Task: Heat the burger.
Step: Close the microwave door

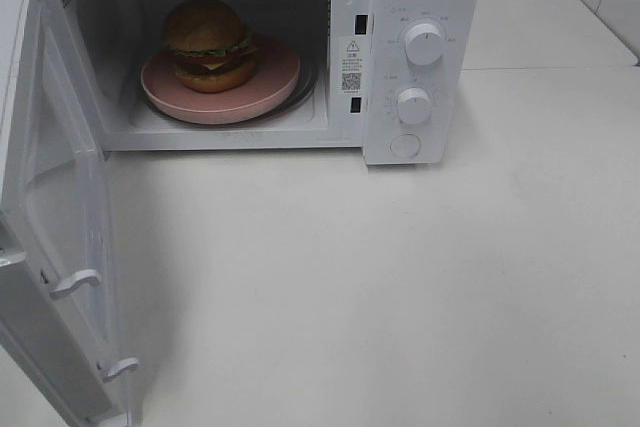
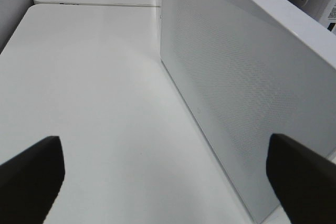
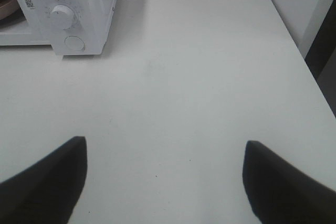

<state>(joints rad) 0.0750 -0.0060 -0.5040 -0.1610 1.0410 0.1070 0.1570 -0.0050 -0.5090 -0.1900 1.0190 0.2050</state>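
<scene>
Both of my grippers stand spread wide and hold nothing. The left gripper (image 2: pixel 164 148) hangs over the plain white tabletop (image 2: pixel 94 87), its two dark fingers far apart, just beside the white perforated door (image 2: pixel 236 93) of the microwave. The right gripper (image 3: pixel 165 148) hovers over bare table too, fingers likewise apart, well away from the boxy white microwave oven (image 3: pixel 89 3).

From the high camera neither gripper shows. The fist-sized burger (image 1: pixel 208 44) has a glossy orange-brown bun, a green lettuce frill, cheese and a dark patty. It sits inside the microwave's cavity, upright on a round pink plate (image 1: pixel 275 82) and toward the plate's back left. The door hangs fully open to the left, its inner latches facing out.

On the control panel to the right of the cavity sit two round white knobs, one (image 1: pixel 424 44) above the other (image 1: pixel 413 105), with a round white button (image 1: pixel 405 145) below them.
</scene>
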